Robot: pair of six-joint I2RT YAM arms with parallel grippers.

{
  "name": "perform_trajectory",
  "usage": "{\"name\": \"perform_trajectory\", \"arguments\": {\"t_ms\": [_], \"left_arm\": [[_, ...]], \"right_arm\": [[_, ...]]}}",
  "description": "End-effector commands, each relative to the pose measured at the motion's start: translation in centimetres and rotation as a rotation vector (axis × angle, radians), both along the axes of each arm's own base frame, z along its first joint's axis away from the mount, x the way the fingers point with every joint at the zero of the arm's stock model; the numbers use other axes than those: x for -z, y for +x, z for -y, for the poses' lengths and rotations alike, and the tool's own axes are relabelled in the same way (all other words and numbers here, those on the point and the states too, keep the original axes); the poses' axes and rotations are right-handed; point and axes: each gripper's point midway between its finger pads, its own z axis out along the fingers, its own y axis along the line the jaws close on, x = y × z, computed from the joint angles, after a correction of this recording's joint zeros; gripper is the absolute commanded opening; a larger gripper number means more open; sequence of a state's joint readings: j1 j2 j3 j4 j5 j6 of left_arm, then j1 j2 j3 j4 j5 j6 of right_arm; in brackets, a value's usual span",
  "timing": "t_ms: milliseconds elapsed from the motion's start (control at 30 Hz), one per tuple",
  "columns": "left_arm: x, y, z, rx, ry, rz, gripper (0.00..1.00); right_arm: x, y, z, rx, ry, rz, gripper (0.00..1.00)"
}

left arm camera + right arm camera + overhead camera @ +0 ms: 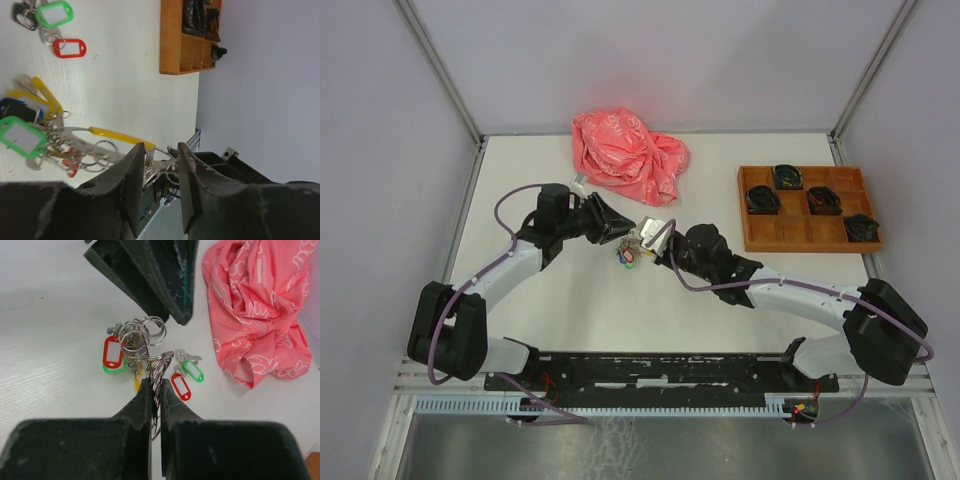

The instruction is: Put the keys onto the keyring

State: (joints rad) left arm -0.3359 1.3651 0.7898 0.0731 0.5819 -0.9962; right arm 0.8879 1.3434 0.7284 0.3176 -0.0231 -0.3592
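Note:
Two loose silver keys lie on the table, one with a green tag [193,370] and one with a red tag [181,386]. They lie just right of my right gripper [156,386], which is shut on a stack of silver keyrings [161,365]. Both tags also show in the left wrist view, green [55,13] and red [70,48]. My left gripper [159,159] has narrow-set jaws with metal rings [146,159] of the bunch just by their tips. The bunch carries yellow [117,135], blue and green tags. In the top view both grippers, left [620,228] and right [655,242], meet over the bunch [628,254].
A crumpled pink cloth [625,148] lies at the back behind the grippers and shows in the right wrist view [255,305]. A wooden compartment tray [807,240] holding several dark items stands at the right.

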Motion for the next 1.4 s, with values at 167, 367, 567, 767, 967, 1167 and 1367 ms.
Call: {"name": "perform_trajectory", "arguments": {"t_ms": [167, 367, 567, 767, 967, 1167, 1367], "left_arm": [[-1.9, -1.0, 1.2, 0.052, -0.102, 0.021, 0.36], [0.0, -1.8, 0.5, 0.056, -0.047, -0.008, 0.37], [1.2, -1.7, -1.1, 0.021, 0.070, 0.006, 0.43], [1.7, -1.8, -0.9, 0.073, 0.098, 0.030, 0.47], [1.3, -1.1, -0.5, 0.110, 0.104, 0.080, 0.47], [1.3, -0.8, 0.0, 0.139, 0.089, 0.098, 0.43], [2.1, -1.2, 0.3, 0.172, 0.075, 0.075, 0.37]], "right_arm": [[0.2, -0.6, -0.6, 0.000, 0.031, 0.037, 0.01], [0.0, -0.4, -0.3, 0.037, 0.071, 0.033, 0.01], [-0.2, -0.5, 0.0, 0.044, 0.075, 0.039, 0.01], [-0.3, -0.7, -0.4, 0.022, 0.082, 0.032, 0.01], [-0.6, -0.9, -0.7, 0.006, 0.089, 0.027, 0.01], [-0.7, -1.0, -0.7, 0.004, 0.100, 0.019, 0.01], [-0.8, -0.9, -0.9, 0.004, 0.104, 0.018, 0.01]]}}
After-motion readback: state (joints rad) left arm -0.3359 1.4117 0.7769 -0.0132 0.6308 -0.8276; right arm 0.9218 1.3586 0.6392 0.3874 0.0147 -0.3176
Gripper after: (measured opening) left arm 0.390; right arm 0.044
